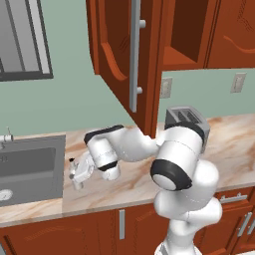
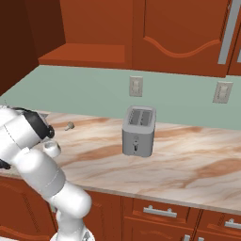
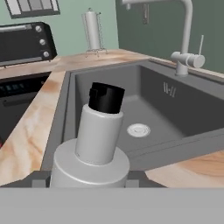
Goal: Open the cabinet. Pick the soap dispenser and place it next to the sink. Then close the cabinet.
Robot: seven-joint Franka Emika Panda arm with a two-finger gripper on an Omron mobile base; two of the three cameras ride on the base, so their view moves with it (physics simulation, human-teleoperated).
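In the left base view my arm reaches from the lower right toward the middle left, and my gripper (image 1: 78, 174) hangs low over the marble counter (image 1: 129, 172), just right of the sink (image 1: 30, 169) that fills the left edge. The soap dispenser (image 1: 73, 164) shows as a small dark-topped shape at my fingertips, close to the basin's right rim; I cannot tell from here whether my jaws grip it or stand clear. The cabinet (image 1: 124, 55) door hangs open at the upper middle, its lower corner above my forearm, with one long silver bar handle (image 1: 134, 55). One toaster (image 1: 187, 119) sits right of centre behind my elbow, and two wall outlets show on the green wall. In the right base view my arm fills the lower left; the toaster (image 2: 138, 131) stands at centre with bare counter all around it, and the open cabinet shelf (image 2: 84, 54) is at the upper left. In the hand view the soap dispenser (image 3: 98, 140) rises upright at bottom centre, black pump on top, between my two fingertips. Behind it lies the sink (image 3: 175, 118) with one round drain (image 3: 138, 129) and one faucet (image 3: 186, 39) at the upper right.
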